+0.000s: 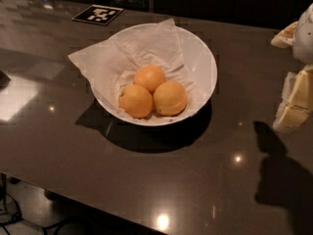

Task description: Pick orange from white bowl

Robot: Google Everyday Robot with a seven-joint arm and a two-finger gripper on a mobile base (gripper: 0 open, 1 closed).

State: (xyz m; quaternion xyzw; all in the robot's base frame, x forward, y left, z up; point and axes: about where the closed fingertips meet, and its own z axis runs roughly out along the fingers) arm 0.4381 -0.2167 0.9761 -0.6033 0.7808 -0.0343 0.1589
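While the gripper (pixel 296 99) is hanging at the right edge of the frame, well apart from the white bowl (pixel 208 65), only part of it is showing, and it is spread wide. The orange (pixel 169 98) is sitting in the bowl, just above center frame, on crumpled paper (pixel 146 45). It is touching two deeper-colored fruits (pixel 136 101), one to its left and one above-left. The bowl is resting on a dark glossy table (pixel 146 185). A black-and-white tag (pixel 98 14) is lying at the upper left.
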